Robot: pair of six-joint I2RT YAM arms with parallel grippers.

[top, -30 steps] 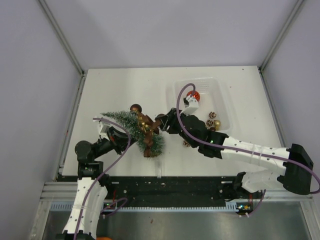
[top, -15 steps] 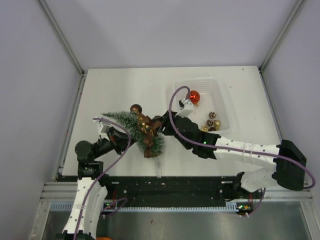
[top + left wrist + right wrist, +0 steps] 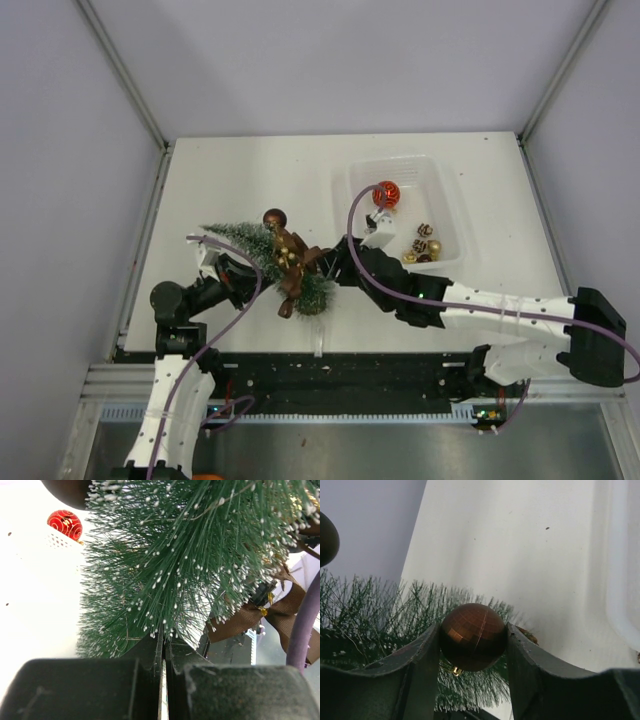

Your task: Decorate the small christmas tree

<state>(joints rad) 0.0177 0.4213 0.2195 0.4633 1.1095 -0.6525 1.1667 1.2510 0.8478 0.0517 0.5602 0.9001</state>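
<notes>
The small christmas tree [image 3: 255, 250] lies tilted over the table, tip to the left and wide end to the right near the front. It carries a dark brown bauble [image 3: 273, 218], gold ornaments [image 3: 288, 252] and a brown ribbon bow [image 3: 260, 615]. My left gripper [image 3: 238, 268] is shut on the tree's bristles [image 3: 175, 570], its jaws nearly touching [image 3: 164, 642]. My right gripper [image 3: 318, 262] is shut on a brown faceted bauble [image 3: 472, 636] and holds it right against the tree's lower branches [image 3: 380, 615].
A clear plastic tray [image 3: 440, 190] stands at the back right. It holds a red bauble [image 3: 387, 193] and a few gold and brown ornaments [image 3: 424, 246]. The red bauble also shows in the left wrist view [image 3: 65, 524]. The tray's rim [image 3: 620, 580] lies right of my right gripper.
My right gripper has moved with the brown bauble from beside the tray toward the front, down to the tree's wide end. The tree has shifted slightly. The left arm holds still.
</notes>
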